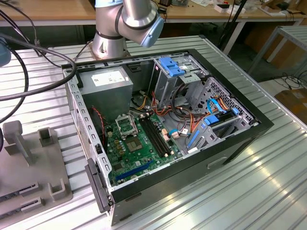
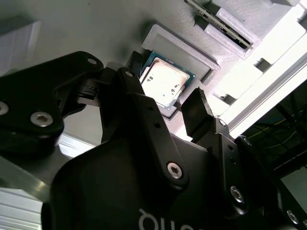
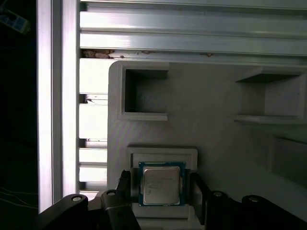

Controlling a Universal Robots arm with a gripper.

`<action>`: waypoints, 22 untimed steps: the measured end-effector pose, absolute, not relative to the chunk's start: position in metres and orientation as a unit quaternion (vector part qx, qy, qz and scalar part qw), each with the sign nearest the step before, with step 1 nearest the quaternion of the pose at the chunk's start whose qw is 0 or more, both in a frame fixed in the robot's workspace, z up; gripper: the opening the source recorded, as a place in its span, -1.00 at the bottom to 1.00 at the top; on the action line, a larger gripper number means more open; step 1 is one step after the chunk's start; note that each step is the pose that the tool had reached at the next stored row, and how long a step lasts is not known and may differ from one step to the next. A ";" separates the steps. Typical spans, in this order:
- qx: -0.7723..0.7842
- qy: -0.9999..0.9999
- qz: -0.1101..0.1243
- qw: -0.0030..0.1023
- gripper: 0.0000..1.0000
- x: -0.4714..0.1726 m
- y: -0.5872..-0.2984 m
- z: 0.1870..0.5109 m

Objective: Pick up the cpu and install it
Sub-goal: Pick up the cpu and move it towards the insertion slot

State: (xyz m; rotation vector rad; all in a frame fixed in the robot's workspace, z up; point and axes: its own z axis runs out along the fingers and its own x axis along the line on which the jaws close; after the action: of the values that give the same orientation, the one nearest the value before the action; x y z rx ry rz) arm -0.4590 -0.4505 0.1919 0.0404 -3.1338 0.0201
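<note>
Gripper [image 3: 161,188] open, fingers [image 3: 197,192] flanking cpu [image 3: 161,183] w/ small gap each side, nothing held. Cpu flat in square recess of grey holder [image 3: 220,143], on slatted bench [image 3: 192,28], metal top up.

The recess rim [image 3: 163,152] closely walled the cpu [image 3: 161,184]. Fingers [image 3: 197,191] flanked the cpu with narrow gaps. Space over the cpu was unobstructed.

- Robotics lab or workshop.
- Silver-grey jointed robot arm [image 1: 129,19] stands on ribbed aluminium-profile table [image 1: 268,191].
- Open black desktop computer case [image 1: 168,179] on it, grey plastic fixture plate [image 1: 43,163] beside.
- Long wooden workbenches [image 1: 48,9] behind.
</note>
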 end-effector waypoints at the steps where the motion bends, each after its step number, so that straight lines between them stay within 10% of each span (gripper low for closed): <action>1: 0.013 -1.000 0.006 0.004 0.22 -0.459 -0.450 0.192; 22: 0.013 -1.000 0.007 0.004 0.04 -0.459 -0.451 0.191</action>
State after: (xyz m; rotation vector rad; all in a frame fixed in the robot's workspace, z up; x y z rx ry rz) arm -0.4585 -0.4509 0.1913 0.0404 -3.1338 0.0207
